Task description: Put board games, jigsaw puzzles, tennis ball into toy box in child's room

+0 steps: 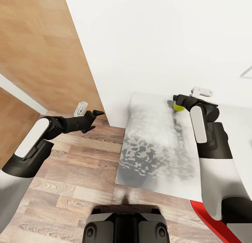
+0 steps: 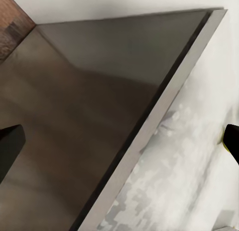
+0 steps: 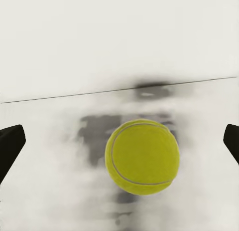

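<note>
A yellow-green tennis ball lies on the mottled grey table top, close to its far edge by the white wall. My right gripper hovers right at the ball. In the right wrist view the tennis ball sits between the two dark fingertips, which stand wide apart and clear of it, so my right gripper is open. My left gripper hangs open over the wooden floor, left of the table. The toy box, board games and puzzles are out of view.
In the left wrist view the table's left edge runs diagonally, with its dark side panel beside it. A white wall backs the table and a wood-panelled surface stands at the left. Something red shows by my right arm.
</note>
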You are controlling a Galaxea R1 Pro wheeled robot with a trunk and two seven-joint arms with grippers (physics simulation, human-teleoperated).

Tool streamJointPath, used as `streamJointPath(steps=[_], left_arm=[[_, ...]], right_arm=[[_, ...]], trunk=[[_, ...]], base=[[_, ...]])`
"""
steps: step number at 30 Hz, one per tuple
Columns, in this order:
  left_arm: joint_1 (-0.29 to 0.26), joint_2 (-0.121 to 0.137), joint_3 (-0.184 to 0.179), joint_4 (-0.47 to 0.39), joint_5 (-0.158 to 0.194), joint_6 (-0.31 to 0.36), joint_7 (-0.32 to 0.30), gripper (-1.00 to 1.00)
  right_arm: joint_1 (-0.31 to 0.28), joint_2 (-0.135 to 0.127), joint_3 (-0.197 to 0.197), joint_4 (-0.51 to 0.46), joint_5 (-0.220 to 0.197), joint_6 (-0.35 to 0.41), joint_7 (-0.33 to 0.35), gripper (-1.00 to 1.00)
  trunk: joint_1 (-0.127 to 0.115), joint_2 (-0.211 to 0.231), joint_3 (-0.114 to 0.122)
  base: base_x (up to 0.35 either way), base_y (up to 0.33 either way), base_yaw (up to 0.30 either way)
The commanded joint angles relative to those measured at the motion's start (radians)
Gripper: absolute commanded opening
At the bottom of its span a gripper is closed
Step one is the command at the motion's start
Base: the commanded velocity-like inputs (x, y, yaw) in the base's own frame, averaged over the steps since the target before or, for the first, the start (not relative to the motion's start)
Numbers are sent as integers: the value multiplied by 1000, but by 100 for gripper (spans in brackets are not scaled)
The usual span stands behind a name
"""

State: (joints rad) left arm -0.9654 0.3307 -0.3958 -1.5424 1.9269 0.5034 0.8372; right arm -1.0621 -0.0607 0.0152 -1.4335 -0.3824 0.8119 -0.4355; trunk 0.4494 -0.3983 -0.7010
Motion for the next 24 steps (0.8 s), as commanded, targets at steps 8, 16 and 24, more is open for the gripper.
streamJointPath(steps=[8,16,24], left_arm=[[-1,0,-1,-1,6,0,6,100],[-1,-1,-1,-1,6,0,6,100],[-1,-1,-1,-1,6,0,6,100]], right_arm=[[-1,-1,2,-10,-10,0,-9,100],[-1,-1,2,-13,-9,0,-9,100],[-1,-1,2,-14,-10,1,-9,100]], trunk=[[1,-2,-1],[1,-2,-1],[1,-2,-1]], base=[[0,0,0],[0,0,0],[0,0,0]])
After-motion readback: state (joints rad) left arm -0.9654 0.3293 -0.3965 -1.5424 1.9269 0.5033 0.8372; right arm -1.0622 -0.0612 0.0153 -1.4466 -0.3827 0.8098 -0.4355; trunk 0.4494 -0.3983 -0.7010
